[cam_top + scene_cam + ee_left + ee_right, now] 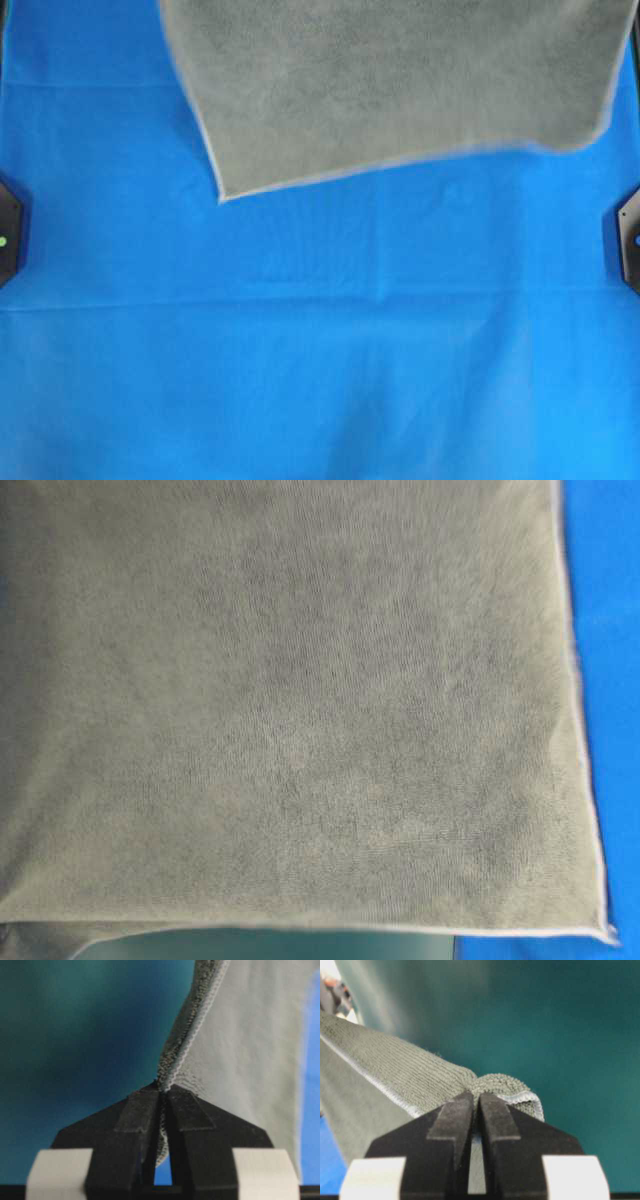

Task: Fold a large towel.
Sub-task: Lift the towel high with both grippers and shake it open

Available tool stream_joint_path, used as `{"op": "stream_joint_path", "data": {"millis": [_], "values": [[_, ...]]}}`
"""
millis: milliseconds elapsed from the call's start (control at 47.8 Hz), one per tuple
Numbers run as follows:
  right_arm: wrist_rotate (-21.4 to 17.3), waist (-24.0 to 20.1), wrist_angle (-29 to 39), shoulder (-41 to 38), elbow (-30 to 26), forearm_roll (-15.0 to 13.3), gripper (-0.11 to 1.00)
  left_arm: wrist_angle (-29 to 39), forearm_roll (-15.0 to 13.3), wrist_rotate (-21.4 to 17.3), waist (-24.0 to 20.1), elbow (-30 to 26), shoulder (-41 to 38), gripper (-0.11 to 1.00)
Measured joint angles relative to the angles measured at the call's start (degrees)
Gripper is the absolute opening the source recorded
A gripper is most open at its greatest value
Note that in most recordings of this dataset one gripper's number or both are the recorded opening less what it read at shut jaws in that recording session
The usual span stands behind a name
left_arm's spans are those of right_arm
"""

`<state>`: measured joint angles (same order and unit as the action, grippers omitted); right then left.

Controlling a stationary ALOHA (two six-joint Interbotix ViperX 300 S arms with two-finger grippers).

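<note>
The grey-green towel [400, 85] hangs lifted at the top of the overhead view, its pale-stitched lower edge slanting across the blue sheet. It fills the table-level view as a flat hanging face [290, 700]. My left gripper [163, 1091] is shut on the towel's stitched edge [200, 1025], which runs up and away from the jaws. My right gripper [476, 1096] is shut on a rounded corner of the towel [512, 1091], with the cloth stretching off to the left. Neither gripper shows in the overhead view.
A bright blue sheet [320, 350] covers the table under the towel. Black arm bases sit at the left edge [8, 228] and the right edge [628, 235] of the overhead view.
</note>
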<state>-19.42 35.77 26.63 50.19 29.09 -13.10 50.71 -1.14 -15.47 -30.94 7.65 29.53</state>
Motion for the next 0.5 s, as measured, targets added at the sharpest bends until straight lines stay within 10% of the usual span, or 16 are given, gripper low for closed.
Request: {"op": "stream_joint_path", "data": {"millis": [502], "values": [[0.09,-24.79,8.7,5.19,-3.69,20.83,0.04,24.96,-0.35,20.21,28.56,-7.03,2.9,0.01]]}}
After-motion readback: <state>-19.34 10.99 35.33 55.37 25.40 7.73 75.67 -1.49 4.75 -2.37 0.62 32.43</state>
